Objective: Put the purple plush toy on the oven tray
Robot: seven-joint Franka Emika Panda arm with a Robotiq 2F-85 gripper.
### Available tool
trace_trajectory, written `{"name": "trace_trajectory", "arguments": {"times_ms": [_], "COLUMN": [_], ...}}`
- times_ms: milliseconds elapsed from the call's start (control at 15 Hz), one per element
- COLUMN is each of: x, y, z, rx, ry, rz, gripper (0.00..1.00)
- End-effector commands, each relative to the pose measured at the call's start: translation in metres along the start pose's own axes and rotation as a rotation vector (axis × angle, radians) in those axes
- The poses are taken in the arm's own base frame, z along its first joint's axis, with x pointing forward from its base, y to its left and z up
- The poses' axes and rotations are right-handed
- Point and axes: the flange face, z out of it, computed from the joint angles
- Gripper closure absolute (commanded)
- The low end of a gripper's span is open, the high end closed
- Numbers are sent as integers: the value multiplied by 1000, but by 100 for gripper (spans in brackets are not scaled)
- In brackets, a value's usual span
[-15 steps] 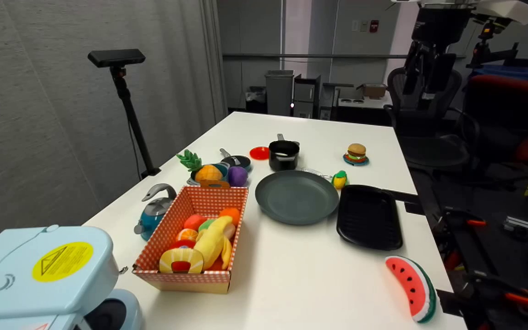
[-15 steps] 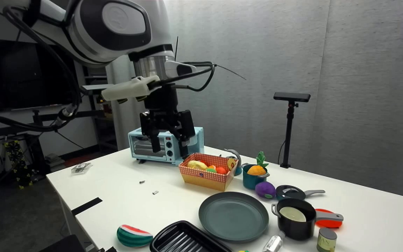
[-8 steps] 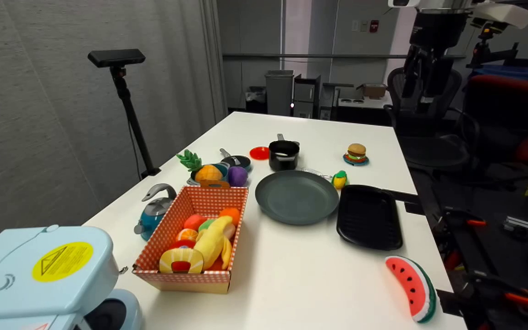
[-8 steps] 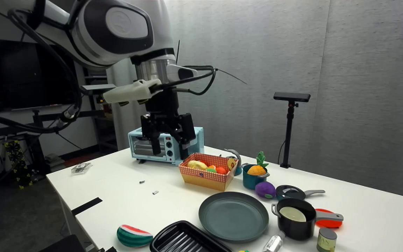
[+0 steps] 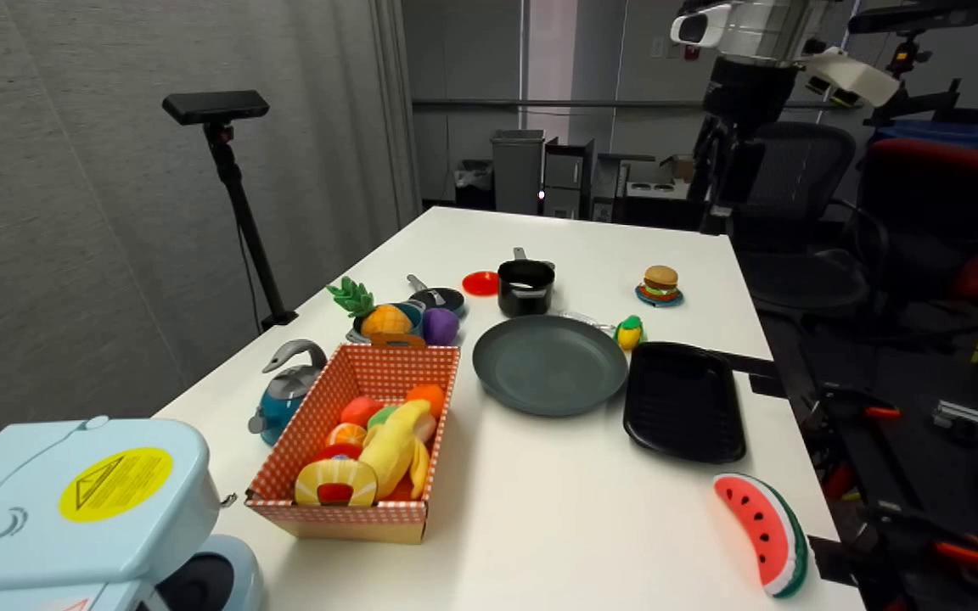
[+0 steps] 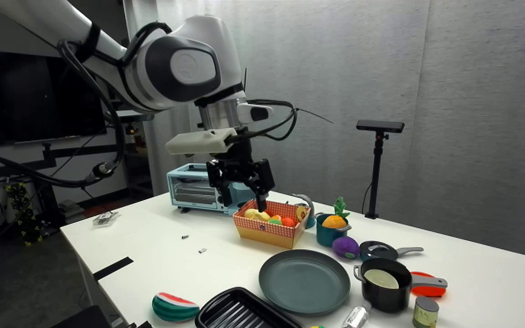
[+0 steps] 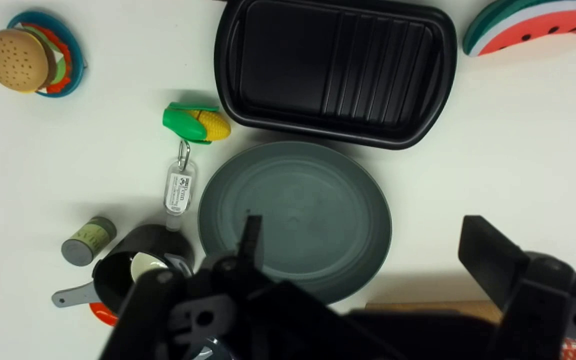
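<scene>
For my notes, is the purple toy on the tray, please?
Off the tray: both exterior views show the purple toy beside the teal pot.

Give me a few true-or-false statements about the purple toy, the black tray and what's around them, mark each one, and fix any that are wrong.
1. The purple plush toy lies on the table beside the teal pot. True.
2. The toy pineapple is inside the black pot. False: the toy pineapple is in the teal pot.
3. The oven tray sits beside the round grey plate. True.
4. The fingers stand apart. True.
5. The fingers are gripping the purple plush toy. False: they hold nothing.
6. The watermelon slice lies in the oven tray. False: the watermelon slice lies on the table, beside the oven tray.
</scene>
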Motion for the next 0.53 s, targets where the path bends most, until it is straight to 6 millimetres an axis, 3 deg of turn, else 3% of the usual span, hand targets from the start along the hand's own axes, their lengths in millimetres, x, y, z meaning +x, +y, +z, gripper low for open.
{"name": "trace_trajectory", "arguments": {"times_ms": [0, 467], "x": [38, 107], "y": [-1, 8], "z": [29, 98], "rx": [-9, -9], "ry": [38, 43], "rz": [9, 111], "gripper": [0, 0]}}
